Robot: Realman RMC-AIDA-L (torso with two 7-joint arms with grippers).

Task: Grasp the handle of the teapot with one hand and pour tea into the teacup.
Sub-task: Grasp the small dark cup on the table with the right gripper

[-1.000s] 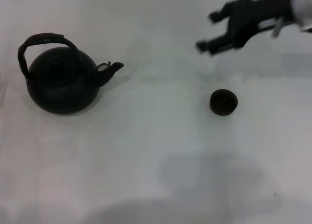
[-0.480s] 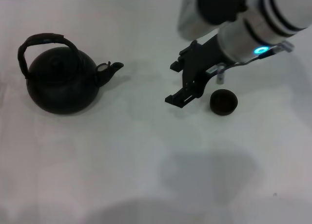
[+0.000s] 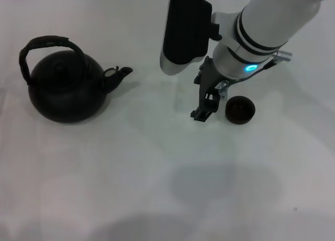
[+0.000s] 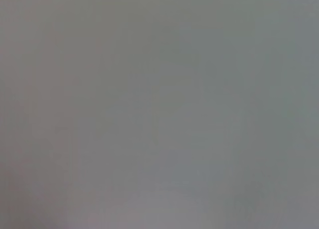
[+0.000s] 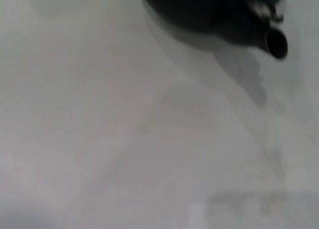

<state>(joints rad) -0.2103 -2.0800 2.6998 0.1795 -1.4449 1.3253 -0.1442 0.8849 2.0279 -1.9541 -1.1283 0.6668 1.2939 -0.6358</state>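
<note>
1. From the head camera I see the teapot (image 3: 65,89) sitting at the left of the frame on the white table (image 3: 131,173), upright, spout aimed toward the centre.
2. Its handle (image 3: 44,44) arches over the lid, tipped a little toward the upper left, with nothing gripping it.
3. The teacup (image 3: 240,109) stands at centre right, well apart from the teapot, and its mouth faces up.
4. My right gripper (image 3: 207,102) hangs just beside the teacup, on the teapot side, pointing down at the table; the white forearm runs off toward the upper right of the frame.
5. That gripper's fingers are spread, though only a dark, narrow profile shows from this angle. It holds nothing that I can see.
6. The right wrist camera catches the lower body of the teapot and its spout in the upper right of its frame, over bare table.
7. The left wrist camera gives me a flat grey field only, and the left arm does not show in the head view.
</note>
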